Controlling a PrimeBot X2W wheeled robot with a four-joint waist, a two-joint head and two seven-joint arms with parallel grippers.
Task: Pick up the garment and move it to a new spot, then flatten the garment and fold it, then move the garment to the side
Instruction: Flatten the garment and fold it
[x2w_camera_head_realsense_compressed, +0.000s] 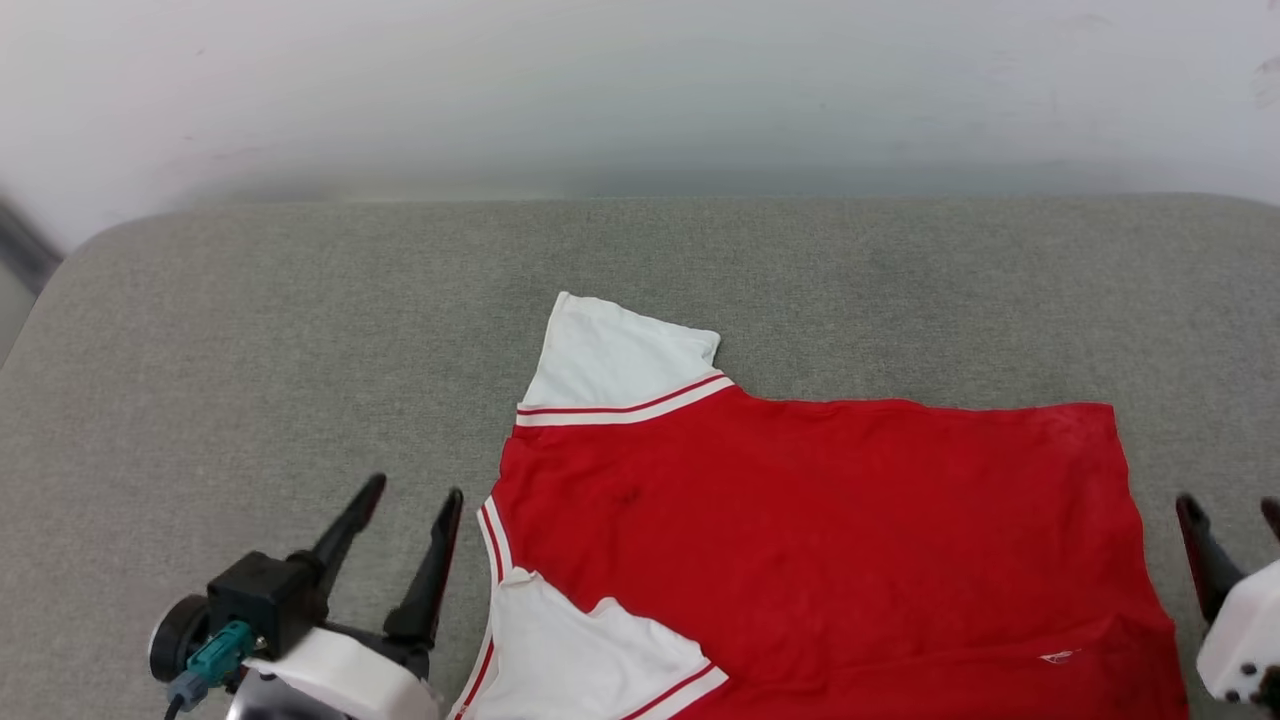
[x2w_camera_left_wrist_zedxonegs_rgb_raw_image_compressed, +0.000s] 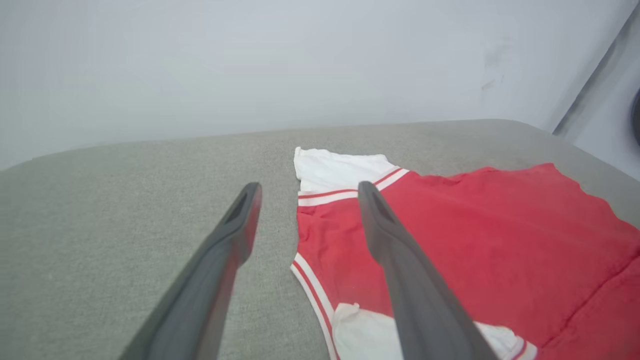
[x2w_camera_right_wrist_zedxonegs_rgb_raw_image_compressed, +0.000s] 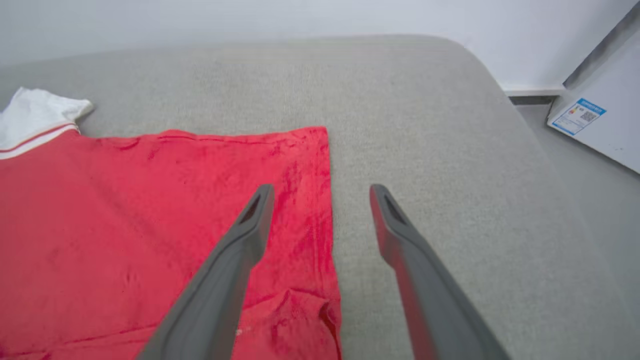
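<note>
A red jersey T-shirt with short white sleeves and red-and-white striped trim (x2w_camera_head_realsense_compressed: 820, 540) lies spread flat on the worktop, a padded slab covered in grey woven fabric (x2w_camera_head_realsense_compressed: 250, 350). In the head view it runs from the middle out toward 4 o'clock. One sleeve points to 12 o'clock. The other sleeve, at 6 o'clock, is cut off by the bottom edge, as is the near side of the shirt. The side facing up is plain red, with a small white mark (x2w_camera_head_realsense_compressed: 1060, 656) near 5 o'clock, too small to make out.

The left hand (x2w_camera_head_realsense_compressed: 415, 492) sits at 7 o'clock, just beside the striped neck trim. Its two long dark fingers are spread apart with nothing between them. Through its own wrist camera the left hand (x2w_camera_left_wrist_zedxonegs_rgb_raw_image_compressed: 308, 187) has one finger over bare grey fabric and the other over the T-shirt (x2w_camera_left_wrist_zedxonegs_rgb_raw_image_compressed: 475, 235). Neither tip touches down.

The right hand (x2w_camera_head_realsense_compressed: 1228, 503) is at 4 o'clock, half cut off by the frame's edge, released and empty. Seen from its wrist, the right hand (x2w_camera_right_wrist_zedxonegs_rgb_raw_image_compressed: 322, 188) straddles the hem of the T-shirt (x2w_camera_right_wrist_zedxonegs_rgb_raw_image_compressed: 125, 225), which is slightly rumpled near the bottom edge.

At 2 o'clock in that view, a white panel carries a blue-bordered label (x2w_camera_right_wrist_zedxonegs_rgb_raw_image_compressed: 577, 116) with print too small to read.
</note>
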